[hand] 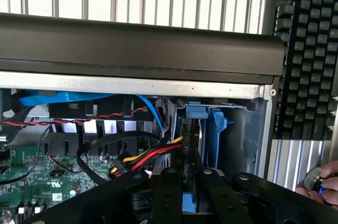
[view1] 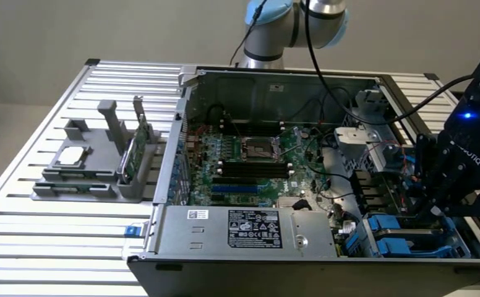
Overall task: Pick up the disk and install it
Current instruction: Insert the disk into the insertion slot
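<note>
The slatted tabletop [view1: 25, 247] carries the open computer case [view1: 223, 263], and the arm hangs over its drive-bay corner at the exterior view's right — the pincer [hand: 186, 179] is clenched narrow on the disk [hand: 190, 145], which stands on edge between the fingers. Its long axis points straight ahead into the blue-railed bay [hand: 216, 131] just beyond. Room is tight: cables [hand: 153, 155] crowd one side, the case wall [hand: 264, 129] the other

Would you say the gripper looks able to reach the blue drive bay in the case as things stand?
Probably yes. The gripper, shut on the disk, hangs directly in front of the blue drive bay. The yellow, red and black cables lie close beside the slot, seemingly not across it.
</note>
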You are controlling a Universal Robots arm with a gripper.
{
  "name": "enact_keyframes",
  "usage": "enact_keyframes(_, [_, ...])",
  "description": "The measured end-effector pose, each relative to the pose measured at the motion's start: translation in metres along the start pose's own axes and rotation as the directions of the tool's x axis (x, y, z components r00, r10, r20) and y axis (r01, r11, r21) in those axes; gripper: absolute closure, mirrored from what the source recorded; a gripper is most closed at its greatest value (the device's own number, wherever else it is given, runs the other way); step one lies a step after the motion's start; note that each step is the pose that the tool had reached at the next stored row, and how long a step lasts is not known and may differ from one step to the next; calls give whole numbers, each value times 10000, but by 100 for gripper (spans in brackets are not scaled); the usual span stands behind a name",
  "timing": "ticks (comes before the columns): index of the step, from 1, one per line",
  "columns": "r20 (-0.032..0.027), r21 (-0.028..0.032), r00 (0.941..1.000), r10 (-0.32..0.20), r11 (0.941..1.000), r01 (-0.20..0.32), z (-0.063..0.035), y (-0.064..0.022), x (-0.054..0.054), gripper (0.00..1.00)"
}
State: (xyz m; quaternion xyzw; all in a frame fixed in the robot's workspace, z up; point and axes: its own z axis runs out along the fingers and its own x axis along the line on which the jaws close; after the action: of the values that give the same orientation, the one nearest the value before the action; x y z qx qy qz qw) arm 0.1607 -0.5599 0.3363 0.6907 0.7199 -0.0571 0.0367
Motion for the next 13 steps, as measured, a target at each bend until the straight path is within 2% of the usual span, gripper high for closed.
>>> enact_keyframes(13, [1, -1, 10000, -6, 10000, 6, 11, 17, -1, 83])
